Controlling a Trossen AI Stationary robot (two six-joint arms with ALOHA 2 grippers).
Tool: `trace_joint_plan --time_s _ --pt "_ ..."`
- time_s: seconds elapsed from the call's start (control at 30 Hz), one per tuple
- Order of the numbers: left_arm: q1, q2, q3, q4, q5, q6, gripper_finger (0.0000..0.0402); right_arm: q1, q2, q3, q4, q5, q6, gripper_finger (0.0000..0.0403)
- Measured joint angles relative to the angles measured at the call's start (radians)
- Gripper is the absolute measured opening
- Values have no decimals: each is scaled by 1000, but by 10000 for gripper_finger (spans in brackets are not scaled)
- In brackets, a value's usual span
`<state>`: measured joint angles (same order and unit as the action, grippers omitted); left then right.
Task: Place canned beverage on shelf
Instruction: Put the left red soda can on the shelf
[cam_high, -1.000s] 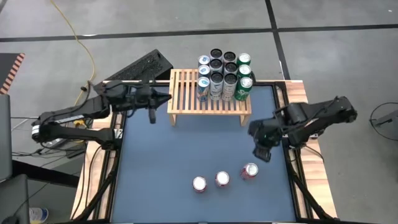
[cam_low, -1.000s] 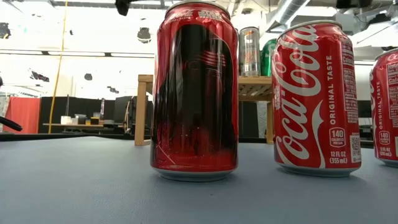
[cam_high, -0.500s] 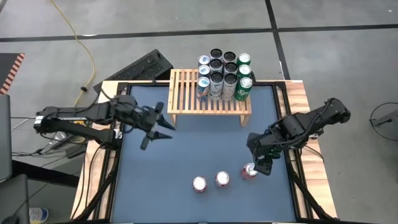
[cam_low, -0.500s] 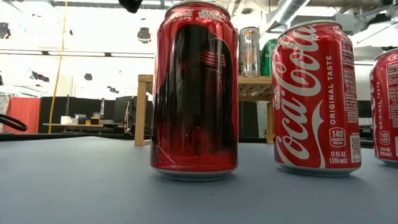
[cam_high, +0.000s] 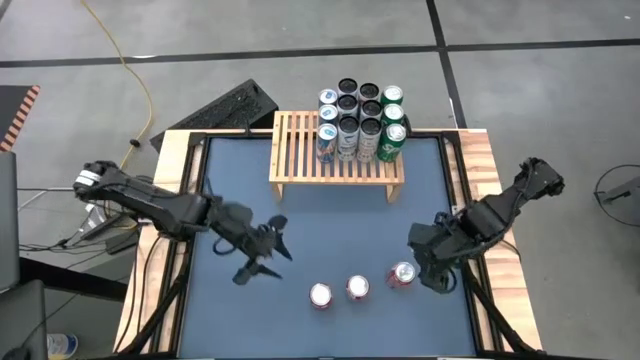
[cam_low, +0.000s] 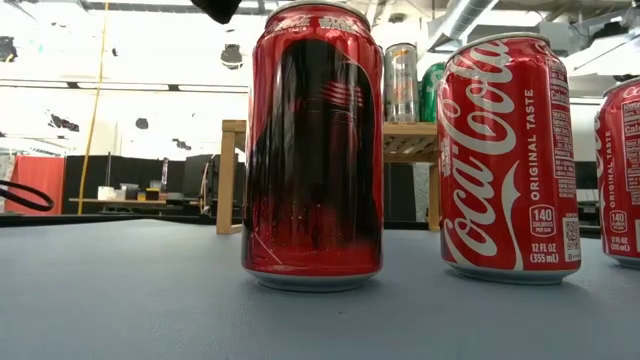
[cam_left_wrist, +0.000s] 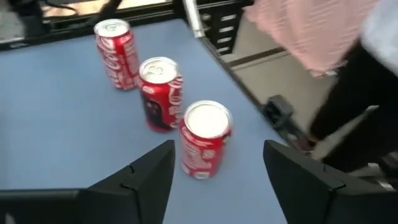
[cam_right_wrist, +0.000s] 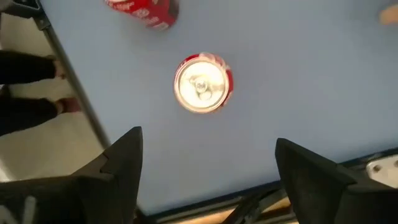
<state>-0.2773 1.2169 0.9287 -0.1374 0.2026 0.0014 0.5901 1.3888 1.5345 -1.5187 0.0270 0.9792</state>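
Three red aluminium cola cans are standing in a row on the blue-topped desk (cam_high: 320, 210), low in the high view: the left red can (cam_high: 320, 296), the middle red can (cam_high: 357, 288) and the right red can (cam_high: 401, 275), each apart from its neighbours. In the low view the left can (cam_low: 315, 150) is filling the centre of the frame and hiding much of the rack behind it.

The low light-wood slatted shelf (cam_high: 300, 150) is sitting at the upper centre of the high view. It is carrying a tight block of upright cans on its right half: silver-and-blue cans (cam_high: 328, 122), dark-topped cans (cam_high: 358, 108) and green cans (cam_high: 392, 118). Its left half is showing bare slats.

A black keyboard (cam_high: 228, 106) is lying on the floor to the upper left of the desk, beside a yellow cable (cam_high: 125, 60).

The left end effector (cam_high: 268, 250) is hovering left of the row, fingers spread and grasping nothing. The right end effector (cam_high: 432, 275) is hanging just right of the right red can, jaws released and empty.
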Motion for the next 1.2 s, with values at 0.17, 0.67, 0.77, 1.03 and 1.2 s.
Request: trace_joint_plan --time_s 0.17,0.67,0.77,1.03,1.2 --pt "-62 128 0 172 -180 -93 273 60 3 0 0 74 13 302" --pt "-112 406 0 508 -246 -322 295 217 7 -1 2 186 130 301" --pt "-133 407 0 462 -309 -311 295 227 7 -1 1 194 132 301" --pt "-218 407 0 495 -480 -327 295 228 7 -1 1 249 121 301" --pt "-269 461 19 479 -612 -350 295 228 7 -1 1 264 115 301"
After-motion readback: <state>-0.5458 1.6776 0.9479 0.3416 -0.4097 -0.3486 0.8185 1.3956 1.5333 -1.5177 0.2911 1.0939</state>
